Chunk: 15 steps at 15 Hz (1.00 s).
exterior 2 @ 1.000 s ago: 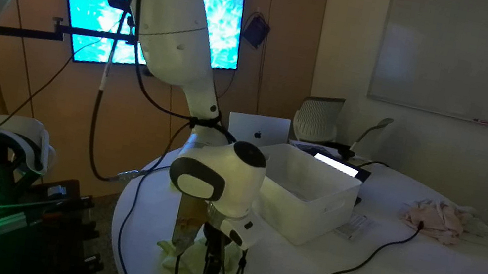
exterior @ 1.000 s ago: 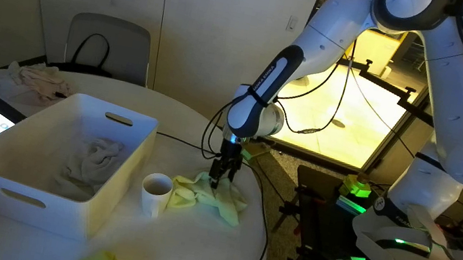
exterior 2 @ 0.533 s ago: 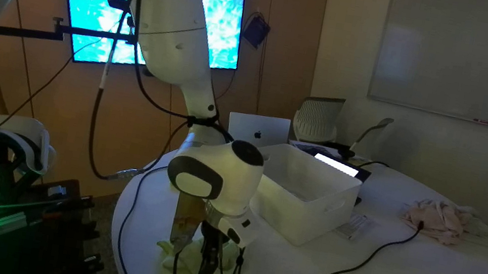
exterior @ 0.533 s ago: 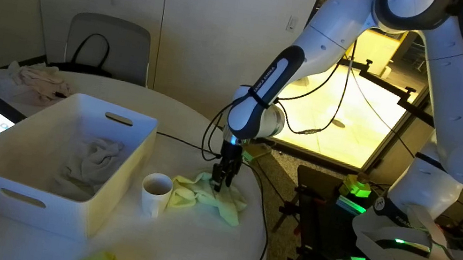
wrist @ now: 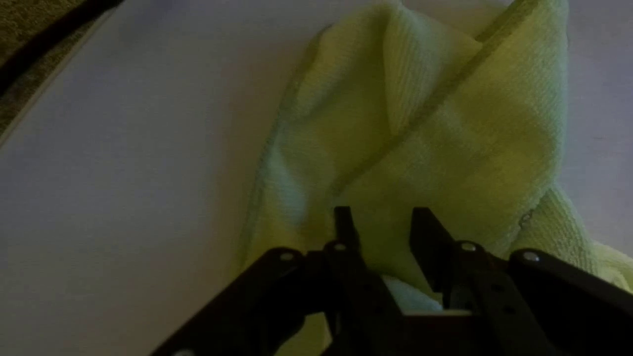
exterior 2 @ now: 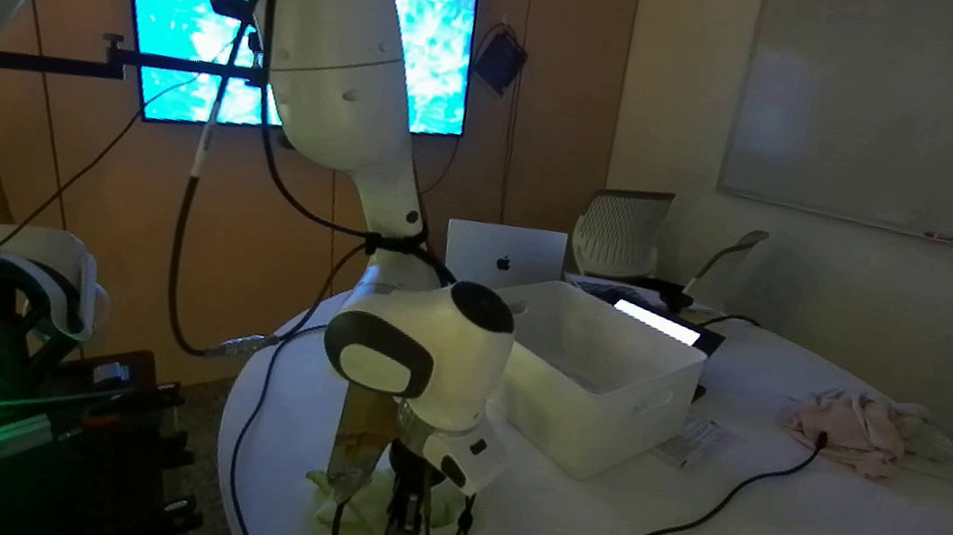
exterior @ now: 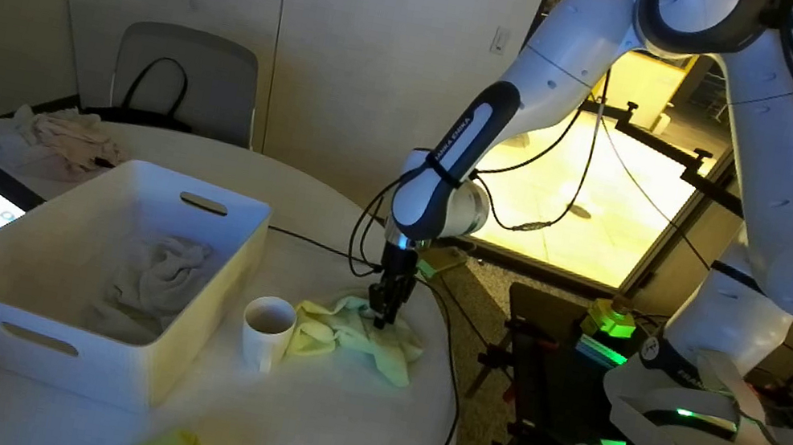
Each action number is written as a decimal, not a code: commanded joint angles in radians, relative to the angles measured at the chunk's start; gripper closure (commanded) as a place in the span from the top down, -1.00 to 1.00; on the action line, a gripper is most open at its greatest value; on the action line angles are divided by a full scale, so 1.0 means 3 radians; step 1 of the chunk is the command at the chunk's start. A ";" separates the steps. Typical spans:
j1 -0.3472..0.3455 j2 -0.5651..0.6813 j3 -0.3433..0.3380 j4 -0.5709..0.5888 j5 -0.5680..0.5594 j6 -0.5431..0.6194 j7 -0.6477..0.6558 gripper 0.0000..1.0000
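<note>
Yellow-green cloth (wrist: pixel 445 153) lies crumpled on the tabletop (exterior: pixel 319 429) beneath the end effector (wrist: pixel 382 213), whose jaws stand partly apart; a white mug (exterior: pixel 266 334) is near the end effector, beside the cloth

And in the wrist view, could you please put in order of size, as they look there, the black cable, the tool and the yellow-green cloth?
1. Yellow-green cloth, clearly the largest
2. Tool, helped by its nearness
3. Black cable, only a short piece showing in the upper left corner
</note>
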 commanded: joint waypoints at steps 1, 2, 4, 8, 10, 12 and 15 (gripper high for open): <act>0.0021 -0.0014 -0.0053 -0.0041 -0.0029 0.0078 0.0030 -0.87; 0.0017 -0.0016 -0.0050 -0.0048 -0.0026 0.0089 0.0021 -1.00; 0.0022 -0.0031 -0.0023 -0.0072 -0.0030 0.0151 -0.0014 -1.00; 0.0034 -0.0043 0.0054 -0.0102 -0.0054 0.0255 -0.0039 -0.99; 0.0015 -0.0090 0.0202 -0.0151 -0.0043 0.0346 -0.0128 -0.99; 0.0020 -0.0120 0.0378 -0.0196 -0.0061 0.0459 -0.0224 -0.99; 0.0091 -0.0137 0.0583 -0.0232 -0.0146 0.0590 -0.0259 -0.99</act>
